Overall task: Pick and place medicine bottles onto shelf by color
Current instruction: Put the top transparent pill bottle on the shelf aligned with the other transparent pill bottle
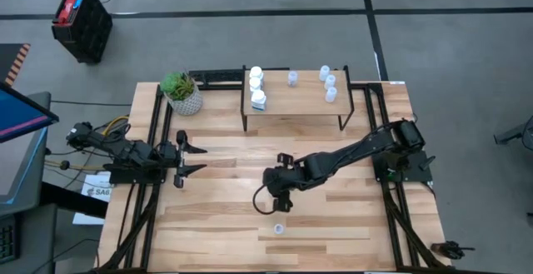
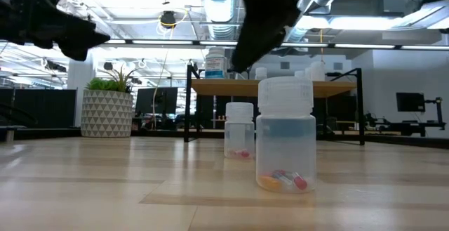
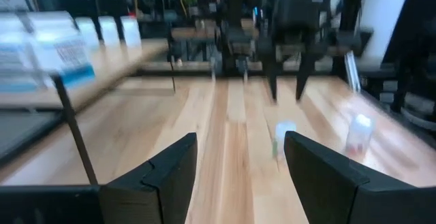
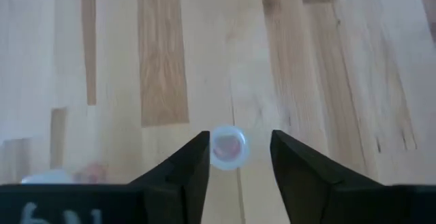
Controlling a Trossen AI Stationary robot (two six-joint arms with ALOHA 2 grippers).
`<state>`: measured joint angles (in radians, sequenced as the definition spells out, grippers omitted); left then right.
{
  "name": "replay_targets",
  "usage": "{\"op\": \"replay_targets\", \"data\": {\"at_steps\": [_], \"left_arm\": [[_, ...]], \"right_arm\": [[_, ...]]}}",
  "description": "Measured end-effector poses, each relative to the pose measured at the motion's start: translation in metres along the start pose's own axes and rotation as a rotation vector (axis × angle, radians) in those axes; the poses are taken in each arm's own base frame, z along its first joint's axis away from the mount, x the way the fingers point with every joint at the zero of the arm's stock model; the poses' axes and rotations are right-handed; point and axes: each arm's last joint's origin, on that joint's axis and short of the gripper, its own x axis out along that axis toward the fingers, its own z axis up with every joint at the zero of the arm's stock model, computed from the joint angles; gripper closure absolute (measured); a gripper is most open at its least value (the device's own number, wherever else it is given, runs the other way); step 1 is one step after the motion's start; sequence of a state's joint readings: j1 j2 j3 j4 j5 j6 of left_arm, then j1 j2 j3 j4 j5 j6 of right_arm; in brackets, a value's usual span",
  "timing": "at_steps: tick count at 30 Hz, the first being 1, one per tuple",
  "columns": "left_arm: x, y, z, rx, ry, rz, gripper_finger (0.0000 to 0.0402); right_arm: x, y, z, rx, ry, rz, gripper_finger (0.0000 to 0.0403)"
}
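Two small translucent bottles with pills stand upright on the table: one near the front edge, large in the low view, and one farther back. My right gripper is open and points down above the farther bottle, a finger on each side of its cap, clear of it; it hides this bottle in the high view. The shelf at the back carries three white bottles on its left and several translucent ones toward its right. My left gripper waits open at the table's left.
A white patterned plant pot stands at the back left beside the shelf. Bare planks lie between the two grippers and in front of the shelf. The right arm reaches across the table's right half.
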<state>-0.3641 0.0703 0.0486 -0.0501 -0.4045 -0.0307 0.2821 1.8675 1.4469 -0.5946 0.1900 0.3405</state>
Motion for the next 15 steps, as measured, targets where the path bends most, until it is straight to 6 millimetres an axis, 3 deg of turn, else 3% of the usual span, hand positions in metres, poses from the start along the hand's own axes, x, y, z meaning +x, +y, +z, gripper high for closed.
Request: {"op": "replay_targets", "data": {"at_steps": [8,15], "left_arm": [[0.0015,-0.0007,-0.0015,0.008,0.019,-0.001,0.0191],[0.0021,-0.001,-0.0023,0.012,0.029,-0.003,0.0191]], "right_arm": [[0.0015,-0.0009,-0.0036,-0.014,0.03,-0.029,0.0157],[0.0041,-0.0015,-0.0082,-0.02,0.047,-0.035,0.0153]]}}
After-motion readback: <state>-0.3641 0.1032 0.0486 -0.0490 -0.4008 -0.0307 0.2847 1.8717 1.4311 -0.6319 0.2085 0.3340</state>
